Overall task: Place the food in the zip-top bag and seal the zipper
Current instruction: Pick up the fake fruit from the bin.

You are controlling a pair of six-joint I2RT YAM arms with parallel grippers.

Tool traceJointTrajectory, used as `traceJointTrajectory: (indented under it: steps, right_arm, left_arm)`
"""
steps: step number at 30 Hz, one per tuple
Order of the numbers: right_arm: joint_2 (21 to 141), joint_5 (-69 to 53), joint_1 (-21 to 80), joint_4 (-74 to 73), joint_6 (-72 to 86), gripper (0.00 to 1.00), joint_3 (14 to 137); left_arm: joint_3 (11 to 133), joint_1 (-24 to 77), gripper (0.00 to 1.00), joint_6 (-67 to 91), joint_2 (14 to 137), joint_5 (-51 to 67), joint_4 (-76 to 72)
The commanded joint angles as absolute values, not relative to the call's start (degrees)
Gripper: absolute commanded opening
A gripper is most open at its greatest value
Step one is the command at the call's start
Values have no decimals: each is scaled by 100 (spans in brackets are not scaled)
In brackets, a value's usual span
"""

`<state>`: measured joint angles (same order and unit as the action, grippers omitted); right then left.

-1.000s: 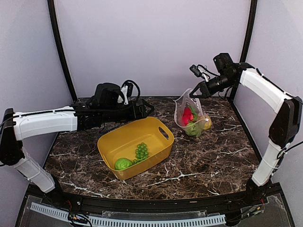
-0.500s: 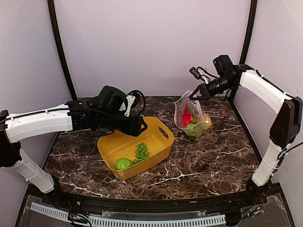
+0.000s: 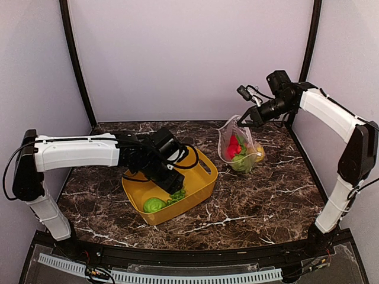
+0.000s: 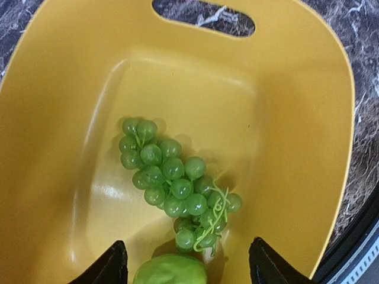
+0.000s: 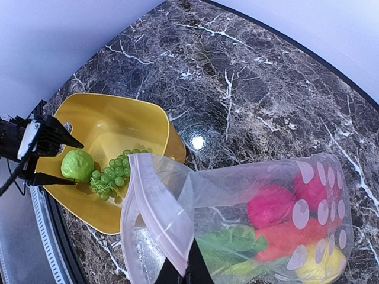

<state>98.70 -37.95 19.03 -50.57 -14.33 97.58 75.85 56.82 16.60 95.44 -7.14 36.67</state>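
Over at two o'clock on the marble table (image 3: 266,195), your zip-top bag (image 3: 238,148) stands with its mouth lifted and its loaded bottom apparently resting on the stone. It is clear, thin and crinkled, with pale round dots over the lower part. Through the film you can see red balls (image 5: 269,204), a red-orange carrot (image 5: 296,234), a yellow lemon (image 5: 317,266) at the very bottom and a leafy green vegetable (image 5: 228,242) beside them. So I'd call the loading well over half done. The zipper (image 5: 155,201), that whitish strip around the mouth, gapes wide open, so sealing is not yet begun. Your right gripper (image 3: 246,117) has its fingers pinched together on the mouth edge, holding the opening up. Swing out to eight o'clock of the bag and you reach the yellow tub (image 3: 195,157), where two pieces wait: the green grapes (image 4: 174,183), a loose bunch on a pale stem lying on the tub floor, and a green round one (image 4: 170,270) just at their six o'clock in the left wrist view, touching or nearly so. Your left gripper (image 4: 186,266) hangs inside the tub with its fingers spread wide and nothing between them, straddling that green piece. By my reading, what's left is those two pieces, then the zip.
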Motion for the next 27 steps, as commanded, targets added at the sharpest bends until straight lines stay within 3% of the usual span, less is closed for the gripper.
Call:
traceJointTrajectory:
  steps: [1, 11, 21, 27]
  right_arm:
    - [9720, -3882, 1898, -4966, -1467, 0, 9705]
    - [9727, -3895, 1898, -4953, -1459, 0, 9642]
    - [9617, -3786, 1898, -4973, -1485, 0, 9573]
    - [9611, -3779, 1898, -4965, -1472, 0, 9577]
  left_arm:
    - [7740, 5732, 70, 1492, 9718, -631, 4404]
    - [7920, 5688, 69, 1645, 10293, -876, 4246]
    - [8177, 5289, 63, 2159, 10962, -303, 3620]
    - [8263, 5142, 48, 2096, 11088, -464, 3558]
